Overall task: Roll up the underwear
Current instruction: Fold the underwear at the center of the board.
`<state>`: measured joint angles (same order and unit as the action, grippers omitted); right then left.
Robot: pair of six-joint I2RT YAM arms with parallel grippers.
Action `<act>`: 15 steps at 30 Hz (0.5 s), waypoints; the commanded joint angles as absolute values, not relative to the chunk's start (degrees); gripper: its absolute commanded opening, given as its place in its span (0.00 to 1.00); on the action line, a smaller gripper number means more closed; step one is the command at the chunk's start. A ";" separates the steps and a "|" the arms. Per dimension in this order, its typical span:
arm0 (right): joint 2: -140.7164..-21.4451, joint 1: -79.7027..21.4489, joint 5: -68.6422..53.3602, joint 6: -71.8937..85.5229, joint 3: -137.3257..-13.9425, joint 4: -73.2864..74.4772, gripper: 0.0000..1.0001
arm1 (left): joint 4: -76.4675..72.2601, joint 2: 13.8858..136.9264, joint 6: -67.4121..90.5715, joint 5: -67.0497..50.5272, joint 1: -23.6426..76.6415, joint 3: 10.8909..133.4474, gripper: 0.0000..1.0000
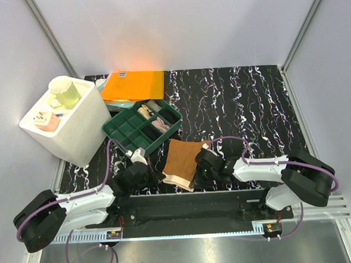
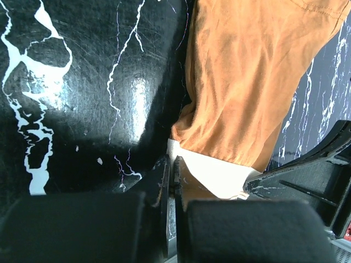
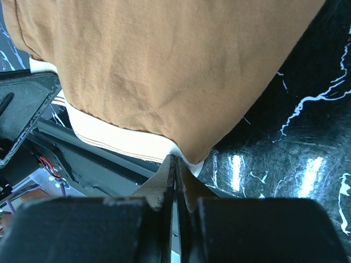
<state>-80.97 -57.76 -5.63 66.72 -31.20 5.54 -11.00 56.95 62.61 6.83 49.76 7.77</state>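
Observation:
The brown underwear (image 1: pixel 180 158) lies flat near the table's front edge, its pale waistband (image 1: pixel 177 182) towards the arms. In the left wrist view the brown cloth (image 2: pixel 247 82) fills the upper right. My left gripper (image 2: pixel 171 161) is shut, with its tips meeting on the left corner of the waistband (image 2: pixel 214 170). In the right wrist view my right gripper (image 3: pixel 175 159) is shut on the waistband's (image 3: pixel 120 137) other corner, under the brown cloth (image 3: pixel 164 66). From above, the left gripper (image 1: pixel 159 178) and right gripper (image 1: pixel 195 179) flank the waistband.
A green compartment tray (image 1: pixel 141 128) holding small items sits just behind the underwear. An orange folder (image 1: pixel 133 85) lies at the back left. A white bin (image 1: pixel 75 128) with a green mug (image 1: pixel 64 92) stands at the left. The arms' black mounting rail (image 1: pixel 185 210) runs along the near edge.

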 commanded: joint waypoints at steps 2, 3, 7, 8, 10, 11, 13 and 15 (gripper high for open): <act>-81.22 -58.27 -1.58 65.39 -29.88 12.39 0.14 | -9.15 52.66 60.64 7.56 49.66 6.86 0.00; -80.51 -58.36 -1.32 65.30 -30.06 12.91 0.15 | -8.71 50.73 60.64 7.73 49.66 6.86 0.00; -74.73 -58.27 -0.18 65.65 -31.02 16.34 0.31 | -6.86 46.24 60.47 8.00 49.66 6.68 0.00; -73.58 -58.18 1.22 65.92 -30.85 17.39 0.38 | -6.33 45.62 60.29 8.00 49.66 7.03 0.00; -70.33 -58.18 2.02 66.88 -30.15 18.19 0.43 | -5.45 44.21 59.94 8.09 49.75 7.47 0.00; -69.36 -58.18 2.89 67.15 -29.80 18.72 0.47 | -5.45 43.95 59.77 7.91 49.75 7.56 0.00; -67.51 -58.18 3.95 68.46 -28.22 18.90 0.51 | -5.54 43.68 59.59 7.74 49.75 7.56 0.00; -66.98 -58.18 4.39 69.43 -26.82 18.81 0.54 | -5.45 44.03 59.50 7.56 49.75 7.56 0.00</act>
